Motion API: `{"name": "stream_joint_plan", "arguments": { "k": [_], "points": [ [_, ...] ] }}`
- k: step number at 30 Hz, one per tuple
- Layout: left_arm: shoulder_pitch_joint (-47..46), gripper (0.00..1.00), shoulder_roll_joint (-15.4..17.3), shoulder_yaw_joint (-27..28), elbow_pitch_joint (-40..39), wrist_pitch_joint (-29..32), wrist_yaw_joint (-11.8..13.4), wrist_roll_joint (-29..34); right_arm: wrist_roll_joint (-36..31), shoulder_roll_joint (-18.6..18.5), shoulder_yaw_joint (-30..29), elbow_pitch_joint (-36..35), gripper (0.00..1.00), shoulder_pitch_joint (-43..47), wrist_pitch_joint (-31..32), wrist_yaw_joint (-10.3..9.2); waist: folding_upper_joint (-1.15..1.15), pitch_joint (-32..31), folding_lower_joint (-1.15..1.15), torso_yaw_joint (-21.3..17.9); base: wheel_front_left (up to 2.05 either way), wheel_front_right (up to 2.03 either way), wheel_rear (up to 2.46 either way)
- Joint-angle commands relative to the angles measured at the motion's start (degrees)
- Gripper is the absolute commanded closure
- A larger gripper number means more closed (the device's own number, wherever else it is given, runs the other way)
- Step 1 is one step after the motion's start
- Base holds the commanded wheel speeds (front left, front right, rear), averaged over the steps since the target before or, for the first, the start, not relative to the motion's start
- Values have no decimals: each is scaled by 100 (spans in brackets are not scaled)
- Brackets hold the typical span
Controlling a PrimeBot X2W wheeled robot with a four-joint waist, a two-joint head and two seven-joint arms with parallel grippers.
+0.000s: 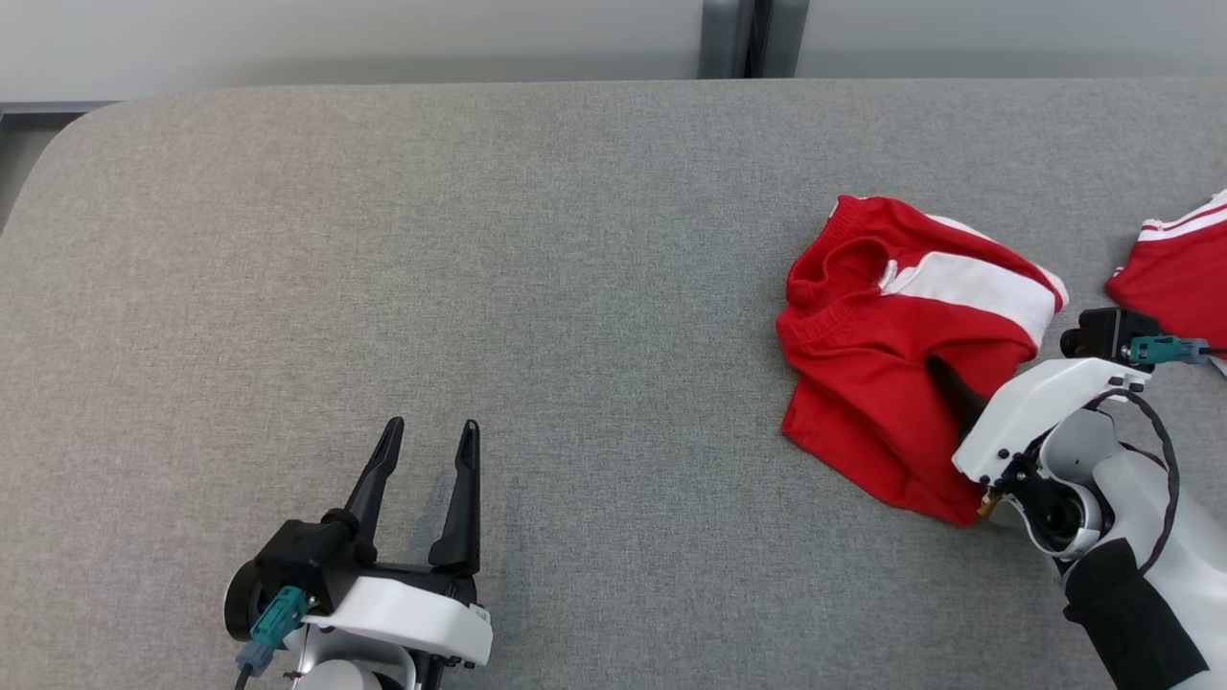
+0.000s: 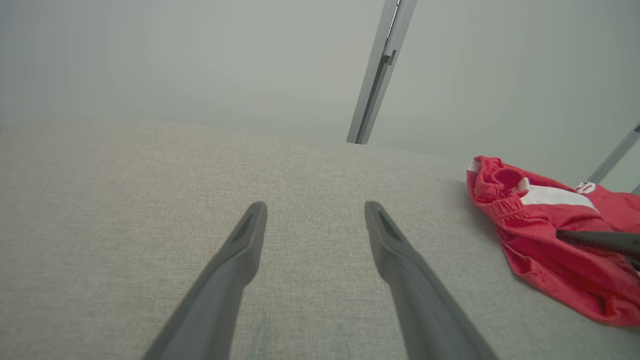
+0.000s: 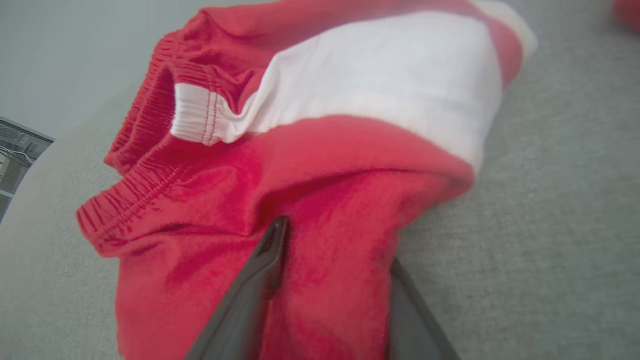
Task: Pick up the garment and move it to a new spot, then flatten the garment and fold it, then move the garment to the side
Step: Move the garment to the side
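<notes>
The garment (image 1: 882, 383) is a pair of red shorts with a white side stripe, crumpled on the right part of the grey table; it also lies at the right of the left wrist view (image 2: 540, 240). My right gripper (image 1: 944, 376) reaches into its lower middle. In the right wrist view its fingers (image 3: 337, 242) stand apart astride a raised ridge of the red cloth (image 3: 350, 150); the left finger (image 3: 265, 260) lies on top and the right one is partly hidden beside the fold. My left gripper (image 1: 431, 427) rests open and empty over bare table at the lower left (image 2: 315, 207).
Another red piece with white stripes (image 1: 1174, 278) lies at the far right edge. The grey padded table (image 1: 479, 240) stretches bare to the left and centre, with a rounded far-left corner. A pale wall with a grey post (image 1: 733, 38) stands behind.
</notes>
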Motion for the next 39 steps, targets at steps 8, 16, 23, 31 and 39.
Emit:
{"name": "stream_joint_plan", "arguments": {
  "k": [8, 16, 23, 31, 39],
  "points": [
    [34, 0, 26, 23, 29, -6, 28, -48, -140, -113, 355, 214, 100, -224, -368, 3, 0, -165, 0, -79, 0, 0, 0],
    [158, 0, 24, 2, 51, -6, 58, -100, -451, -329, 615, 378, 100, -483, -681, 3, 0, -451, 0, -194, 0, 0, 0],
    [255, 0, 25, -27, 43, -6, 91, -145, -386, -473, 352, 638, 100, -738, -924, 3, 0, -585, 0, -270, 0, 0, 0],
    [297, 0, 24, -63, 19, -6, 89, -148, -323, -617, -212, 1336, 100, -1205, -1408, 3, 0, -554, 0, -281, 0, 0, 0],
    [238, 0, 25, -36, 81, -6, 32, -61, -422, -847, -631, 1886, 100, -1987, -2006, 3, 0, -437, 0, -245, 0, 0, 0]
  ]
}}
